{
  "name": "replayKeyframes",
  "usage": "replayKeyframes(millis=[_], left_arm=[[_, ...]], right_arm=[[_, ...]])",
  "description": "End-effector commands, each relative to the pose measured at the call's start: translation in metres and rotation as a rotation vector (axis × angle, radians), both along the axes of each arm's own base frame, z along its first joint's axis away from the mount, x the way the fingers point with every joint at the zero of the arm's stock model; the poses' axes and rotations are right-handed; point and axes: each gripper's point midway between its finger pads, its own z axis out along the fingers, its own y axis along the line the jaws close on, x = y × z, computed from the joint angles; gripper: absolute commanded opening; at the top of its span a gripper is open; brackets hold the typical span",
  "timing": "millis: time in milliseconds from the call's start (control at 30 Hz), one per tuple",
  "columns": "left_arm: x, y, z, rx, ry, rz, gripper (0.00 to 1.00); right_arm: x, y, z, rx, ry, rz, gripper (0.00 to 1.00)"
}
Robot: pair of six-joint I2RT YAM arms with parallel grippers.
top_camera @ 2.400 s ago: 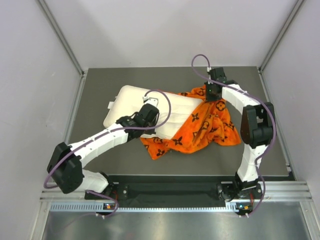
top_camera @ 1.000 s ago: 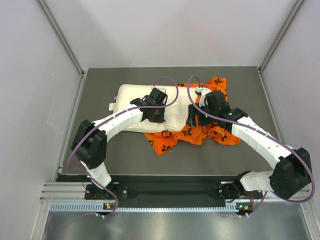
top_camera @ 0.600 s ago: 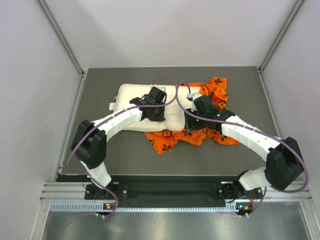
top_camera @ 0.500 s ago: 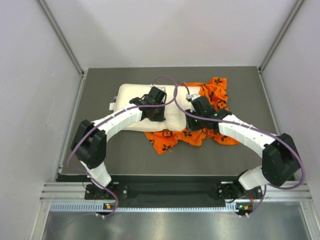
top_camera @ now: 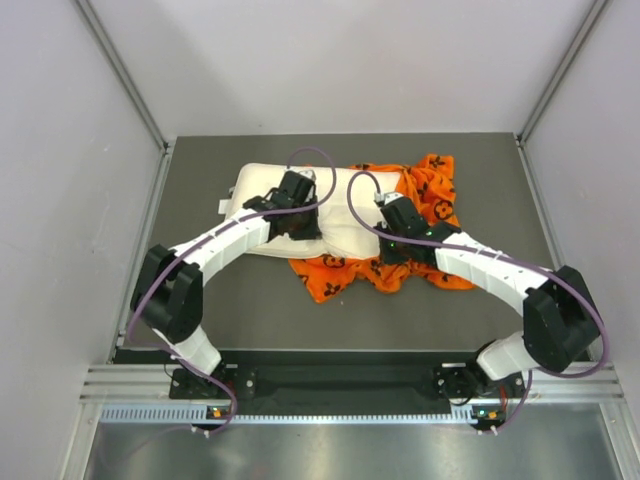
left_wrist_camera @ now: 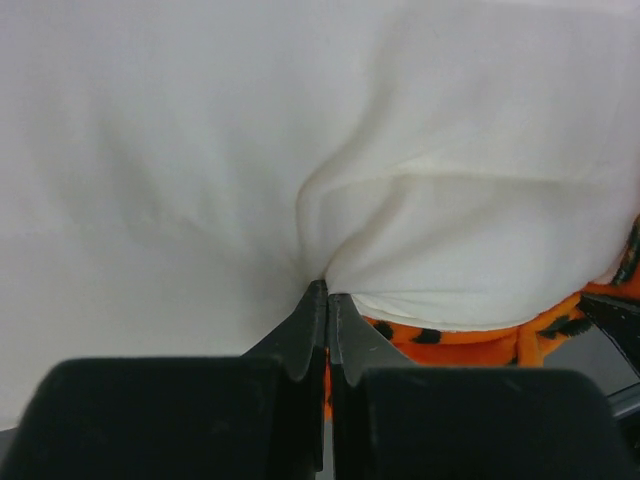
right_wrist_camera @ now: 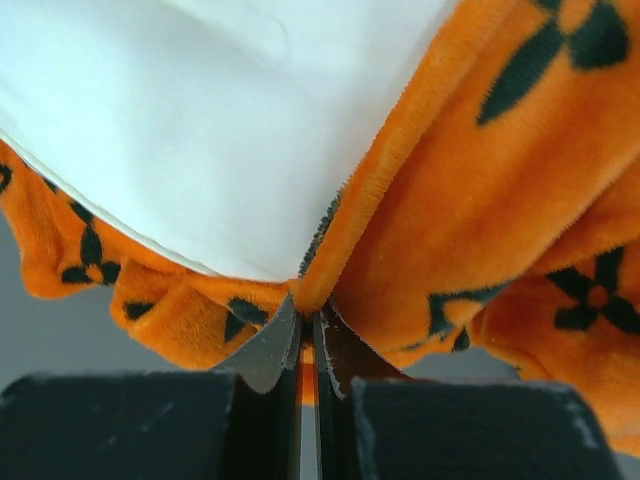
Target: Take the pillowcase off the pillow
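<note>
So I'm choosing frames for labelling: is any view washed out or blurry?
Top external: evenly lit, sharp. Left wrist: the pillow is almost washed out, only faint creases. Right wrist: the pillowcase pile is crisp, though the dark foreground along the bottom is soft.

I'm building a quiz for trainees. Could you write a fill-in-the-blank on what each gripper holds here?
The left gripper is shut on the ____. The right gripper is shut on the ____. The orange pillowcase bears ____ motifs.
Missing words: pillow; pillowcase; black.
</note>
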Motion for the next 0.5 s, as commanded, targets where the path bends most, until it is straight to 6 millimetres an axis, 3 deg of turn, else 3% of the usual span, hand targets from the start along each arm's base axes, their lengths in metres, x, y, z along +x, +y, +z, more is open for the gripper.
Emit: replayKeyframes(millis=[0,467], left_arm=[[0.052,0.031,0.055,-0.07,-0.219,0.152,0.0],[0.052,0.064,0.054,-0.052,-0.22,0.199,0.0]], right_arm=[[-0.017,-0.023,-0.003,-0.063,0.014,-0.047,0.0],[-0.027,-0.029,-0.008,-0.074,0.041,-0.047,0.0]])
